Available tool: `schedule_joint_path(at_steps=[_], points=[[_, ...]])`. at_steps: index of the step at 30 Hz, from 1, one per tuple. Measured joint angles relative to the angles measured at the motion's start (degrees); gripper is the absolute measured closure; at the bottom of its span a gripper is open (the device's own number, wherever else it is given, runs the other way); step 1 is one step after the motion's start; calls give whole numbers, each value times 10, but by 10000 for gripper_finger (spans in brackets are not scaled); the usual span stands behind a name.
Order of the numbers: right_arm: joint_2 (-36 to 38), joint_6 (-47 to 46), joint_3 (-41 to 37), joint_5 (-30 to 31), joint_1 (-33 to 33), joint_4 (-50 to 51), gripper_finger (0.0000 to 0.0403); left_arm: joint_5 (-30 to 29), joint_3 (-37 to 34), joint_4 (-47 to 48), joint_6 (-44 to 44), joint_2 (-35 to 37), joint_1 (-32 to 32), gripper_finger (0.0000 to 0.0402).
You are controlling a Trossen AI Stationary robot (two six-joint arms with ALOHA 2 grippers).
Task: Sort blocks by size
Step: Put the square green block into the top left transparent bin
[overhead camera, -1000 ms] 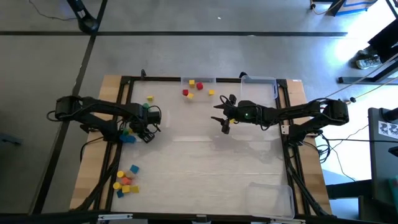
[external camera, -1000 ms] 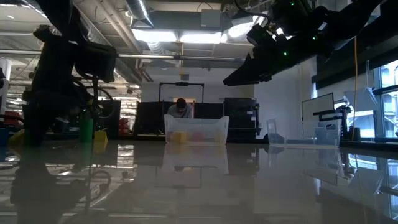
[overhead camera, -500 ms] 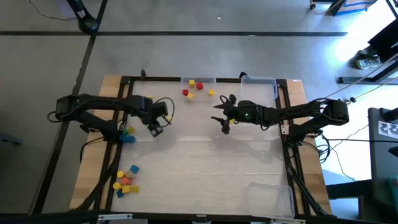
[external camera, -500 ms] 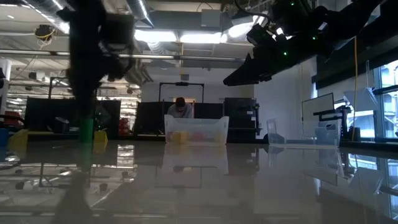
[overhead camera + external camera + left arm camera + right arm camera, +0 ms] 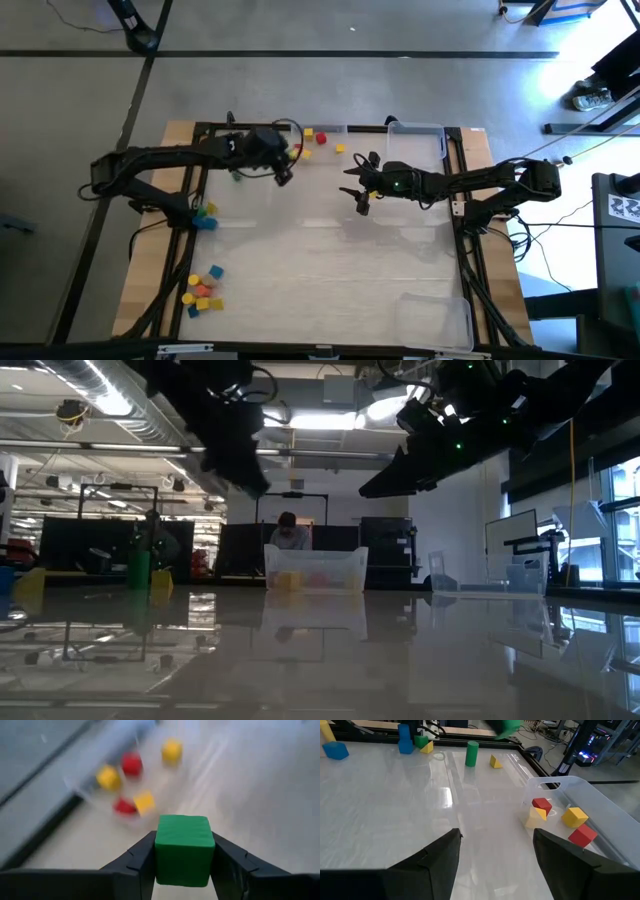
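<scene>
Green block (image 5: 182,849) is clamped in the left gripper (image 5: 182,865), airborne just beside the clear tray (image 5: 600,812) holding red and yellow blocks. Centre over the tray, drop low. Right gripper (image 5: 495,852) idles wide nearby.

**My two arms, as they look from the cameras**

Both my arms are black, built of slim jointed links with rounded housings at the joints. Thin dark cables loop beside the left arm (image 5: 160,165) near its wrist. A small green light glows on the right arm (image 5: 470,182) behind the wrist. My left gripper (image 5: 184,865) has flat, matt black fingers (image 5: 134,862) with angular stepped edges; my right gripper (image 5: 495,855) shows broad, wedge-shaped black ones.
</scene>
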State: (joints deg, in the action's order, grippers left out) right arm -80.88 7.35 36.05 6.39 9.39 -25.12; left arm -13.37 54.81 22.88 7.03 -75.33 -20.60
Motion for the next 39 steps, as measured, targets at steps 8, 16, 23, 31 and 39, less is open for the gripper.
schedule_joint_path(at_steps=[8, 16, 23, 31, 39], points=[[0, 3, 0, 0, 0, -8, 152, 0, 0, -208, -63, -78, -45, 261], [0, 4, 0, 0, 0, -8, 152, 1, 18, -312, -90, -196, -74, 261], [0, 4, 0, 0, 0, -8, 152, 3, 50, -311, -85, -255, -87, 260], [0, 4, 0, 0, 0, -9, 152, 3, 55, -306, -85, -258, -89, 260], [0, 4, 0, 0, 0, -9, 152, 3, 55, -286, -89, -258, -92, 259]])
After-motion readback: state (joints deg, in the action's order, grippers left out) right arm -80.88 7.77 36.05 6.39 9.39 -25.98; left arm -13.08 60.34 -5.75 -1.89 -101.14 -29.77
